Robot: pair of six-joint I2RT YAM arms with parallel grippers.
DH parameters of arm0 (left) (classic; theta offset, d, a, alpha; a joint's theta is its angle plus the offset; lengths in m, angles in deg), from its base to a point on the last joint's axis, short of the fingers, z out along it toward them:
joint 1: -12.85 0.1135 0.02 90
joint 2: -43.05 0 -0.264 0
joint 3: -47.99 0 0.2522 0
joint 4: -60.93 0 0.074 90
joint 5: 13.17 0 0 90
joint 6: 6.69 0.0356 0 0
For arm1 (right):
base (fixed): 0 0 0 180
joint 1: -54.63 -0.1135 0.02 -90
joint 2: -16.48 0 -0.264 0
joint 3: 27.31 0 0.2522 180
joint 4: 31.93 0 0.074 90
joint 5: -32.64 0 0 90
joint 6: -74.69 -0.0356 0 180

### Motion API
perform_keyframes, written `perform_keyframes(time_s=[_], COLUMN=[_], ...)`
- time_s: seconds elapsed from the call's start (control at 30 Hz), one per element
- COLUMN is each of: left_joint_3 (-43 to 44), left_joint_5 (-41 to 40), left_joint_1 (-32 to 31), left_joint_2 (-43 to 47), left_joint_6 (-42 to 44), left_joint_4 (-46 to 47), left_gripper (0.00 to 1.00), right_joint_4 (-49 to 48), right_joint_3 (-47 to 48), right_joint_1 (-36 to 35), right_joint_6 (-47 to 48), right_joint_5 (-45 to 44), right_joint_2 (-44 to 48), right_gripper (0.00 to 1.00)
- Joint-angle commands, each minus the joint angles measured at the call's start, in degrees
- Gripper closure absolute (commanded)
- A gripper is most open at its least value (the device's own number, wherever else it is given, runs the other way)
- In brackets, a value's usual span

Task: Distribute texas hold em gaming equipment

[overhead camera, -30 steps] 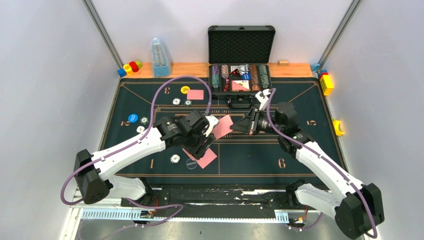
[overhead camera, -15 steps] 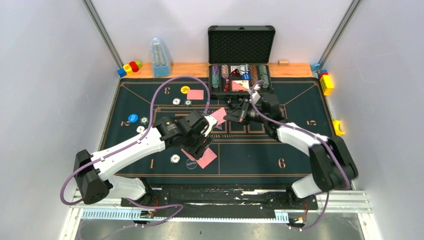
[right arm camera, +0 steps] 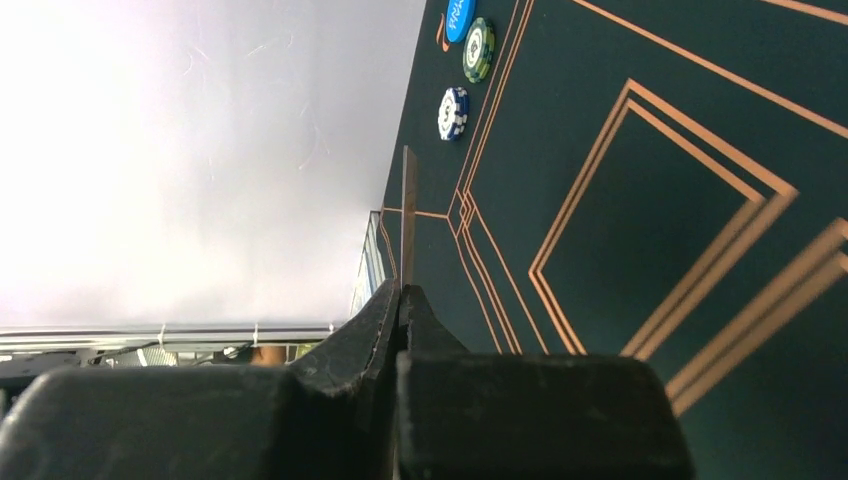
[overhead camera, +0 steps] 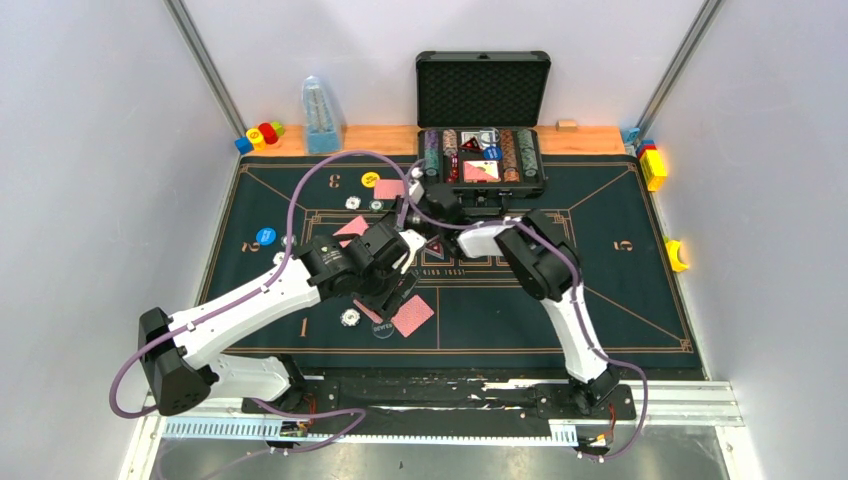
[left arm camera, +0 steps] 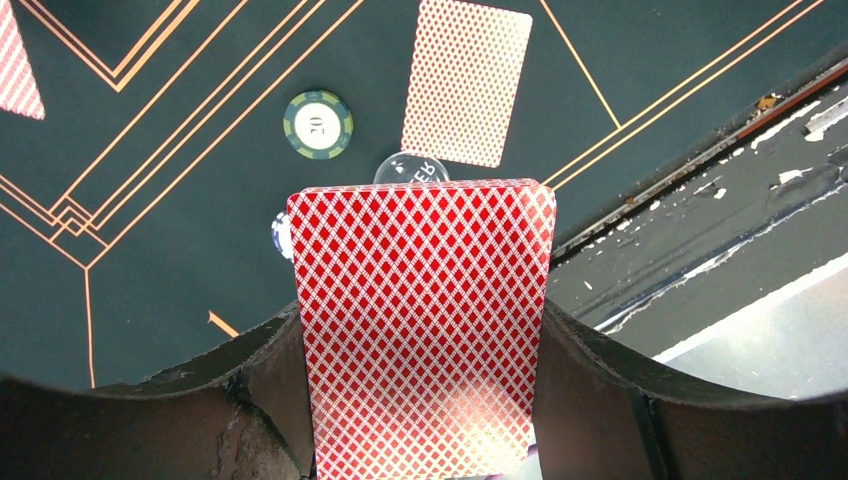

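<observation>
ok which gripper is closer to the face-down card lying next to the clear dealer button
Left. The left gripper, shut on the deck, hangs right by the lying card. The right gripper, pinching a single card, is farther up the felt, toward its far left.

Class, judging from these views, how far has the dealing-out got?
Done: seat 3's card and seat 1's card lie with chips. In hand: left pincer grips the deck; right pincer pinches one card. Left: seat 5 and seat 6 look bare.

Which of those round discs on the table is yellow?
The yellow disc beside the printed 3, next to a face-down card; the blue disc sits by the 2.
</observation>
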Motion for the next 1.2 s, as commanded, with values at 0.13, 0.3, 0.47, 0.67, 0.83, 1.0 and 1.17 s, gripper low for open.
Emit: perform_keyframes(time_s=[0.13,0.3,0.47,0.67,0.83,1.0,1.17], left_joint_3=[1.29,1.24,1.01,0.83,0.41,0.27,0.00], left_joint_5=[-0.66,-0.30,-0.36,-0.39,-0.14,0.08,0.05], left_joint_1=[-0.11,-0.11,-0.06,-0.10,-0.10,-0.10,-0.06], left_joint_2=[0.96,0.84,1.01,1.39,1.82,2.06,2.47], left_joint_6=[-0.48,-0.24,-0.02,0.11,0.36,0.46,0.40], left_joint_4=[-0.35,-0.24,-0.15,0.10,0.56,0.71,0.78], left_gripper=[1.00,1.00,1.00,1.00,1.00,1.00,1.00], right_joint_4=[-1.02,4.98,7.91,15.78,18.80,24.14,28.78], right_joint_3=[18.75,31.14,41.17,50.97,54.91,63.23,64.44], right_joint_1=[-4.91,-7.30,-8.98,-11.31,-13.07,-15.18,-16.40], right_joint_6=[-2.81,-3.67,-5.51,-2.39,0.01,3.11,7.06], right_joint_5=[-3.00,-3.36,-1.63,0.30,0.31,1.86,-0.46], right_joint_2=[-11.58,-19.86,-26.16,-31.24,-33.67,-37.77,-38.23], right_gripper=[1.00,1.00,1.00,1.00,1.00,1.00,0.98])
